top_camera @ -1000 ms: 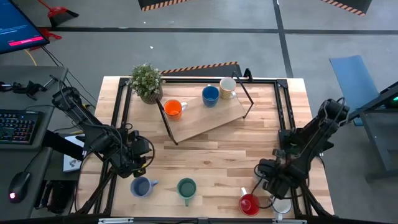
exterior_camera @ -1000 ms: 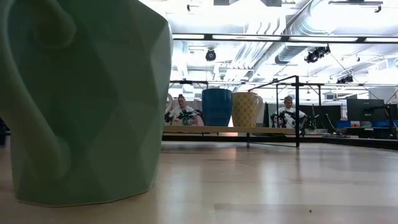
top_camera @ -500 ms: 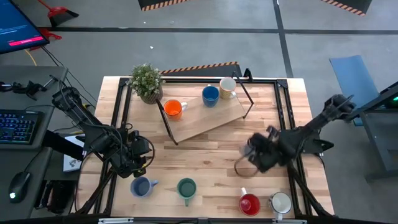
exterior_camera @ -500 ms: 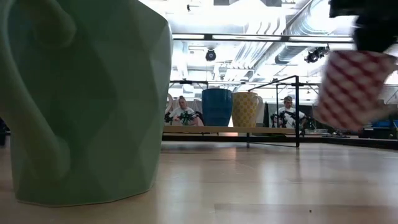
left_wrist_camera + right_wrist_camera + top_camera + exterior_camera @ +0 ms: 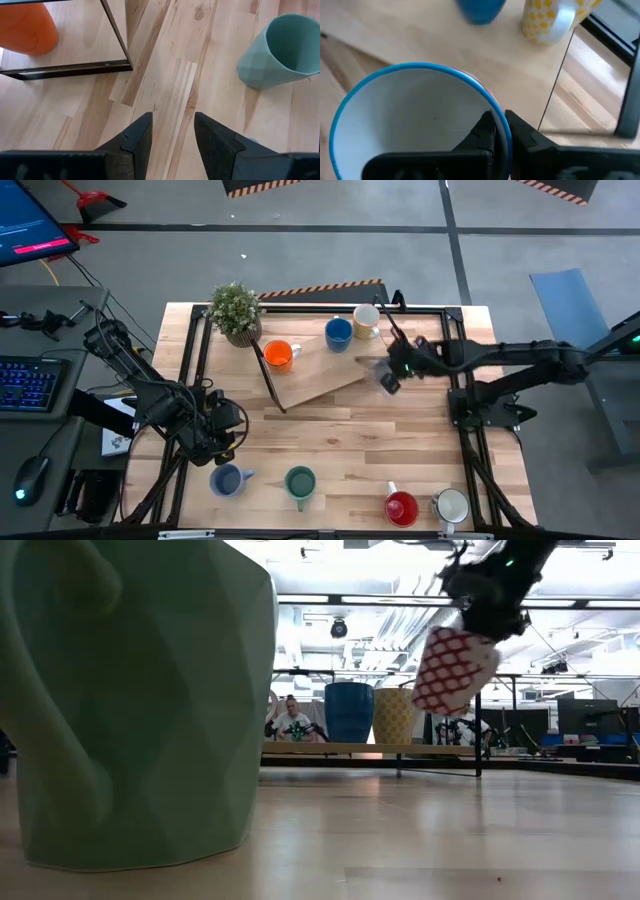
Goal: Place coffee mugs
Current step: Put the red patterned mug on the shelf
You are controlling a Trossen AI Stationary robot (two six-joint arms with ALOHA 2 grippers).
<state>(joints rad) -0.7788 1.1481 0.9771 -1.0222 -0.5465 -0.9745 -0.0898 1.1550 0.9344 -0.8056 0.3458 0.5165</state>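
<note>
**Right arm carried a mug up to the shelf**

Within the last second the right gripper [image 5: 393, 370] had left the near right corner of the table, where it hung over the red mug [image 5: 400, 508] and the white mug [image 5: 452, 506], and swung across to the right end of the wooden shelf [image 5: 320, 375]. It brought a mug with it: a white mug with a red lattice pattern and a blue rim [image 5: 453, 670], which the low view showed tilted and well clear of the tabletop, in front of the shelf's right end. The right wrist view showed the fingers pinched shut on that mug's rim, one inside the rim and one outside.

The shelf already held three mugs: the orange mug [image 5: 279, 355] at its left end, the bright blue mug [image 5: 338, 333] and the cream mug with yellow spots [image 5: 366, 320] toward its far right. The carried mug hovered just beside the shelf's right edge, not yet resting on it.

The left gripper [image 5: 226, 436] had not shifted; it waited near the shelf's near left leg with its fingers [image 5: 136, 135] apart and nothing between them. The grey-blue mug [image 5: 228, 480] and the green mug [image 5: 299, 481] stood near the table's front edge, well apart from the shelf.

Judging by this, the pick was done and the setting-down came next, with four mugs left on the table.
</note>
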